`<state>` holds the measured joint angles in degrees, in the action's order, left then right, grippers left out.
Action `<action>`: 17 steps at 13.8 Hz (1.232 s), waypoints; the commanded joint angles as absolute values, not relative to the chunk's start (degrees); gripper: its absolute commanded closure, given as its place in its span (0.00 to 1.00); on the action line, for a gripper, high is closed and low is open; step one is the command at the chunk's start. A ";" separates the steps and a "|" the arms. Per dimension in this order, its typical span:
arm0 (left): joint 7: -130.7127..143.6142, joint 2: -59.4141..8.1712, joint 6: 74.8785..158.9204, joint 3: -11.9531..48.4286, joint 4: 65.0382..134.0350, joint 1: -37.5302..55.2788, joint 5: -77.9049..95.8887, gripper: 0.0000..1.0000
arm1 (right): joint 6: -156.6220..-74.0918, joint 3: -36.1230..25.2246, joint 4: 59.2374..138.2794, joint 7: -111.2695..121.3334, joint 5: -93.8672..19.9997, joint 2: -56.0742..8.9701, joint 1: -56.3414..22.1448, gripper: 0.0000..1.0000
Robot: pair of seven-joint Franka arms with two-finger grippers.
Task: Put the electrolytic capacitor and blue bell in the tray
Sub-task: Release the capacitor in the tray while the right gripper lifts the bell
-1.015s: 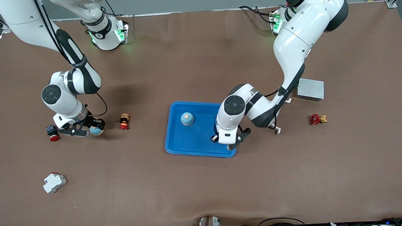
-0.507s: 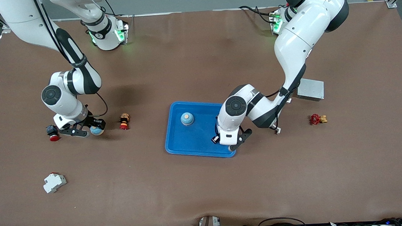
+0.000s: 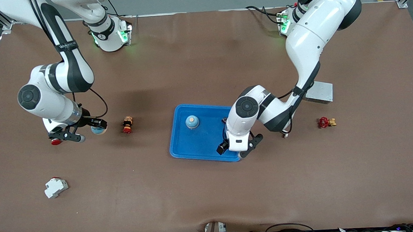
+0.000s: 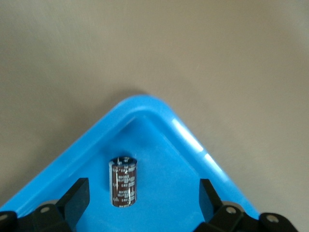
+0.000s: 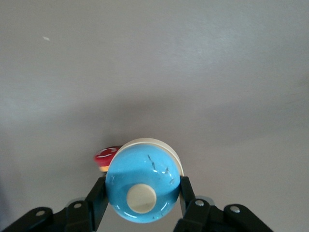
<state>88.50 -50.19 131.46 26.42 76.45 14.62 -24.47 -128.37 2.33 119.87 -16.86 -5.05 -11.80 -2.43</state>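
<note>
From the front, the shallow bright blue rectangular plastic tray [image 3: 197, 140] lies mid-tabletop [image 3: 210, 192]. A small blue domed bell with a cream button [image 3: 192, 122] already sits in it, toward its corner farther from the camera. The left gripper [image 3: 239, 151] hangs over the tray's near corner at the left arm's end, fingers spread apart. The right gripper [image 3: 77, 132] is raised above the right arm's end of the tabletop, clamped on a second blue bell [image 3: 98, 129]. A red-capped push button [image 3: 56, 141] peeks out just under it; a red, yellow and black knob [image 3: 127, 124] lies between it and the tray. A white plastic breaker [image 3: 56, 187] lies nearer the camera, while a grey metal box [image 3: 319, 92] and a red-handled brass valve [image 3: 326, 122] lie toward the left arm's end.

The left wrist view shows the dark brown cylindrical electrolytic capacitor [image 4: 123, 181] lying on the tray floor near the rounded corner, free between the parted fingers [image 4: 77, 198].

In the right wrist view, the black fingers [image 5: 96, 198] pinch the bell's sides, button up.

The capacitor looks delivered, so the bell carry is in hand. Next, the right arm should cross to the tray and lower the bell onto bare floor, while the left arm lifts clear.
</note>
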 commanded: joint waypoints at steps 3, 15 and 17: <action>87.46 -42.29 122.45 27.25 78.92 9.16 -23.82 0.00 | -124.81 2.37 113.13 -30.46 -6.24 -12.92 -9.21 1.00; 38.62 -34.72 117.85 53.43 99.04 -38.91 -28.12 0.00 | -124.89 2.11 89.85 -67.48 -2.55 -33.11 -27.59 1.00; 31.33 -34.72 120.49 53.96 101.42 -43.31 -31.45 0.00 | -124.89 2.11 86.67 -68.64 -2.55 -36.63 -28.65 1.00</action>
